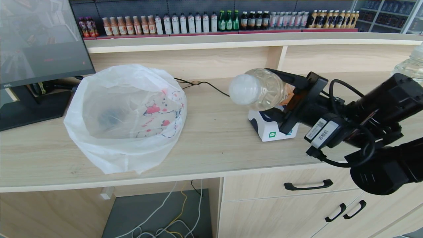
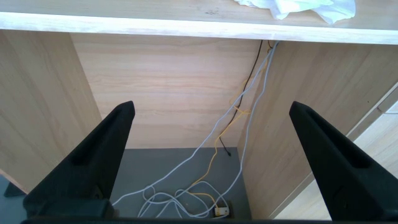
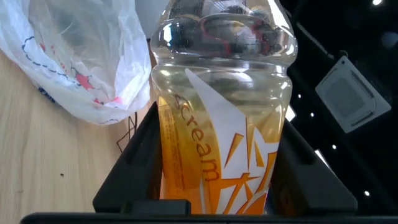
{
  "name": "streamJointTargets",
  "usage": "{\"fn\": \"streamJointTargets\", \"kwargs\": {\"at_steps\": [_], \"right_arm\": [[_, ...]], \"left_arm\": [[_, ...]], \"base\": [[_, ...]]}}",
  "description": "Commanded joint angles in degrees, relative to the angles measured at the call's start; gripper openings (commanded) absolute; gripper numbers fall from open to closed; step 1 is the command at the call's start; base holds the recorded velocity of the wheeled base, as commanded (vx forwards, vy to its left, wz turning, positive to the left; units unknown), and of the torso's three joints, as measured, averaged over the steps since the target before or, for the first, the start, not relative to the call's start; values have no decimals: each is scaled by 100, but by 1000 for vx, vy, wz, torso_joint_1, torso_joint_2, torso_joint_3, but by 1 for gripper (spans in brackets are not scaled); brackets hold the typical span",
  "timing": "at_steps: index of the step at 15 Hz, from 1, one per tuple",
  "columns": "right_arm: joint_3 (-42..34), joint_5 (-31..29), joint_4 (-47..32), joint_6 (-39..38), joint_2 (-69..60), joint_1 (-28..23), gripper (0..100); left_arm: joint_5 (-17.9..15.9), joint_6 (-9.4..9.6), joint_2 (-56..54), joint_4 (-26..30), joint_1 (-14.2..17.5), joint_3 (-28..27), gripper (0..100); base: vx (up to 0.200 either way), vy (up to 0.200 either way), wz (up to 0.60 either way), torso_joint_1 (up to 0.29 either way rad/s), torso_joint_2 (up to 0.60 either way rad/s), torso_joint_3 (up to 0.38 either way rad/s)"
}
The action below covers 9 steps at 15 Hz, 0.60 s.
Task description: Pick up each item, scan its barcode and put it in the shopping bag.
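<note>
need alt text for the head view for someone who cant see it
The right gripper holds a clear bottle sideways above a small white scanner on a wooden counter. On the robot's left sits an open white shopping bag, with a monitor beyond it and rows of bottled drinks behind.

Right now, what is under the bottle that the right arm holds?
A white scanner stands on the counter below the bottle. The bottle and the jaws hide its top face.

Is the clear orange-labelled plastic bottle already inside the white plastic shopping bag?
No, the right gripper holds the bottle above the white scanner box, apart from the bag.
</note>
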<state>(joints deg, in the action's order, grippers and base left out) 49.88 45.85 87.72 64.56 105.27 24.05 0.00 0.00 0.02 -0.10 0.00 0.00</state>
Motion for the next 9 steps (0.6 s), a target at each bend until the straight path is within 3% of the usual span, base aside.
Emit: {"fn": "streamJointTargets", "kwargs": {"at_steps": [1,4,7,9], "right_arm": [[-5,-102,-10,-128,-340,179,0],[171,-1263,157,-1253,-586,1260,0],[197,-2484,113,-2396,-841,1743,0],[109,-2897,113,-3090,-946,1743,0]], "left_arm": [[0,0,-2,1,0,0,100],[0,0,-2,1,-9,0,100],[0,0,-2,1,-9,0,100],[0,0,-2,1,-9,0,100]], "base": [[0,0,0,0,0,0],[0,0,0,0,0,0],[0,0,0,0,0,0],[0,0,0,0,0,0]]}}
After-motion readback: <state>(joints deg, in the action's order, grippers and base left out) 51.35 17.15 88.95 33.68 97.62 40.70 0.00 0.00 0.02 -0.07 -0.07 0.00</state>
